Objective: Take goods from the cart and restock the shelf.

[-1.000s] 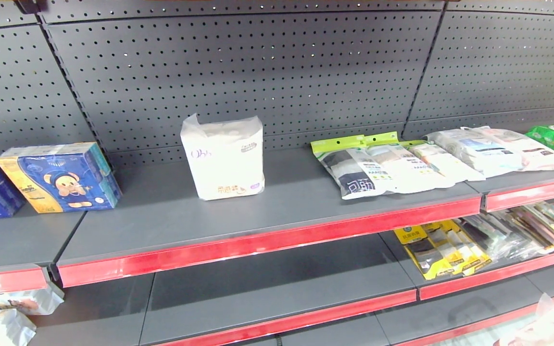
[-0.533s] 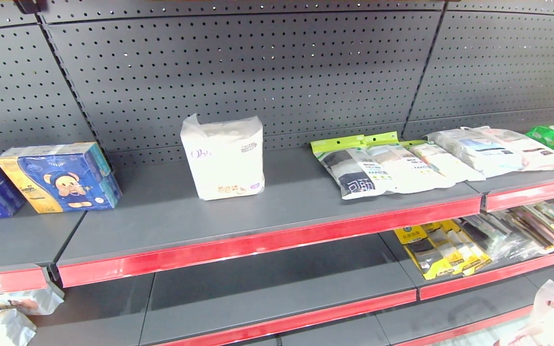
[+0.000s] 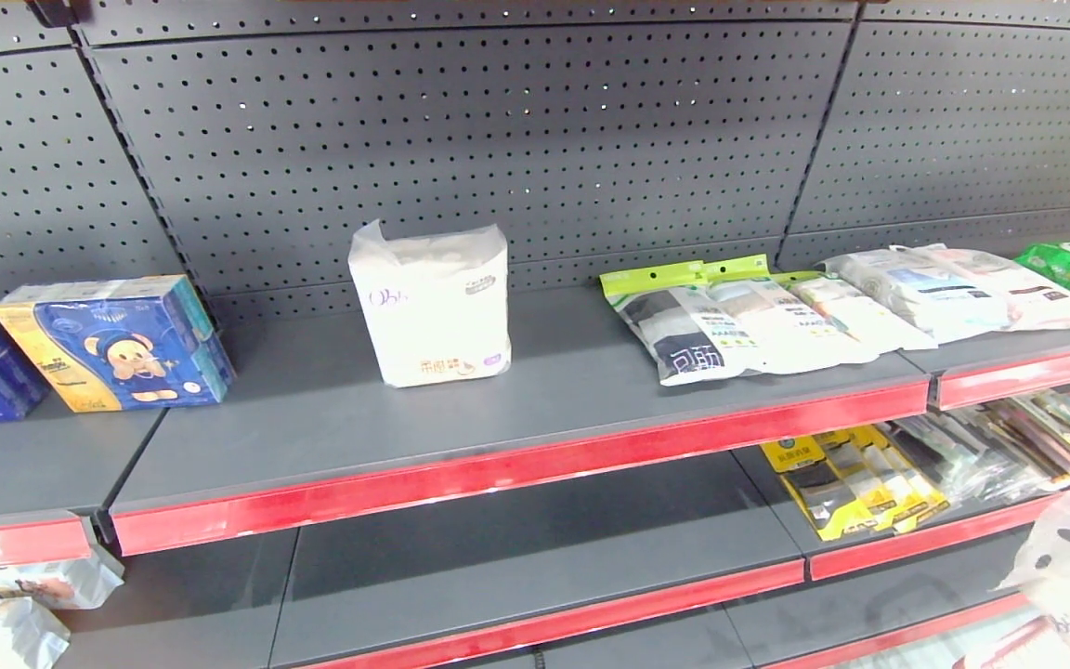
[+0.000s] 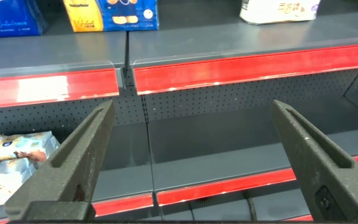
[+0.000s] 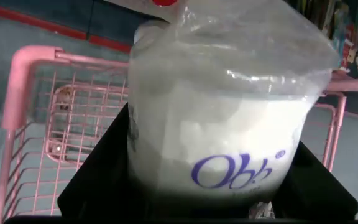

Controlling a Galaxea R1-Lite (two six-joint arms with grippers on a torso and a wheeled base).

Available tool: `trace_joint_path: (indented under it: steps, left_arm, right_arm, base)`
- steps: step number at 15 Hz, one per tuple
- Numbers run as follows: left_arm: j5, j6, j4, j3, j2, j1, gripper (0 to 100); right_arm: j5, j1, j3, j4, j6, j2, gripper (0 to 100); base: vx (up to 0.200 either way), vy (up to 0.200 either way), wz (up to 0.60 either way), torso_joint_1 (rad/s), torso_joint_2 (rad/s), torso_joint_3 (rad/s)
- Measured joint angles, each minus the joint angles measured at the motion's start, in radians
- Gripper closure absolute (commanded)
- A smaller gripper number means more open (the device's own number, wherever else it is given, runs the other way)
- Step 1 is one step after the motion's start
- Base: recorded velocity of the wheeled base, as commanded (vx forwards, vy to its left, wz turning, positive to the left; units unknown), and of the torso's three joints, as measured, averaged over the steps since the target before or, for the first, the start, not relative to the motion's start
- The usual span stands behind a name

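Wrapped tissue pack sits clamped between the fingers of the right gripper, which grasps it by its sides. In the head view it hangs well to the right of and far below the shelved pack, its white twin standing upright on the top shelf board; the pink cart lies lower again. The left gripper is released, fingers spread wide, also below the shelved pack. The step in hand looks like the carry from cart to shelf. To do it well, lift the tissue pack above the red front lip before moving inward, so the soft wrap does not snag. Then set it upright just beside the shelved pack, on the bare stretch between it and the green-topped packets to its right, or toward the blue boxes on its left. The wrap looks slippery and the contents squashy, so release only once the base rests flat; letting go early risks a topple.
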Motion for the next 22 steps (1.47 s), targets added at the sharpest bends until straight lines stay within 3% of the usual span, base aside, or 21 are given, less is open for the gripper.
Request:
trace_joint_path:
  steps: [4,7,12,15,17,22]
  left_arm:
    - [0.000,0.000,0.000,0.000,0.000,0.000,0]
    - [0.000,0.000,0.000,0.000,0.000,0.000,0]
    - [0.000,0.000,0.000,0.000,0.000,0.000,0]
    - [0.000,0.000,0.000,0.000,0.000,0.000,0]
    - [0.000,0.000,0.000,0.000,0.000,0.000,0]
    - [0.000,0.000,0.000,0.000,0.000,0.000,0]
  right_arm:
    - [0.043,0.000,0.004,0.009,0.091,-0.116,100]
    - [0.064,0.000,0.004,0.017,0.236,-0.201,100]
    - [0.051,0.000,0.017,0.110,0.570,-0.390,100]
    - [-0.033,0.004,0.028,0.159,0.745,-0.506,100]
    - [-0.088,0.089,0.042,0.168,0.851,-0.566,100]
    - [-0.182,0.512,0.076,0.170,1.105,-0.694,100]
  base:
    - [0.000,0.000,0.00,0.000,0.00,0.000]
    - [0.000,0.000,0.00,0.000,0.00,0.000]
    - [0.000,0.000,0.00,0.000,0.00,0.000]
    - [0.000,0.000,0.00,0.000,0.00,0.000]
    - [0.000,0.000,0.00,0.000,0.00,0.000]
    - [0.000,0.000,0.00,0.000,0.00,0.000]
